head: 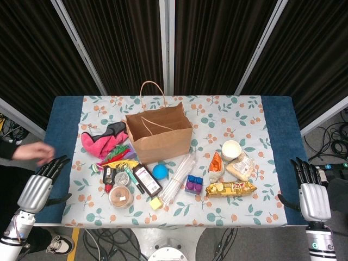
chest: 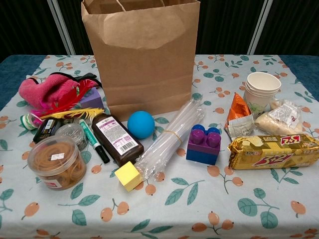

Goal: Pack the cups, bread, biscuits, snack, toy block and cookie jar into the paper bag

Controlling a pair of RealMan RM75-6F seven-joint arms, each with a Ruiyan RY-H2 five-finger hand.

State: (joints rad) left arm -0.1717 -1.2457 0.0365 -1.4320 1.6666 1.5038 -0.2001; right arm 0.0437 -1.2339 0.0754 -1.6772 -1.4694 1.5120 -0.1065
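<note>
Paper bag [chest: 142, 55] stands upright and open at the upper centre of the frame, on the floral tablecloth [chest: 199, 209]. At the right, the stacked cups [chest: 262, 92] stand near the bagged bread [chest: 281, 119], with the orange snack packet [chest: 238, 115] to their left and the golden biscuits pack [chest: 274, 151] lying below. The purple and blue toy block [chest: 203, 143] stands at the centre, beside a bundle of clear tubes [chest: 167, 142]. The cookie jar [chest: 54, 163] sits at the lower left, near a brown bottle [chest: 117, 138] and a blue ball [chest: 140, 124]. In the head view, the left hand [head: 46, 176] and the right hand [head: 310, 185] rest at the table's side edges, both with fingers extended and holding nothing.
</note>
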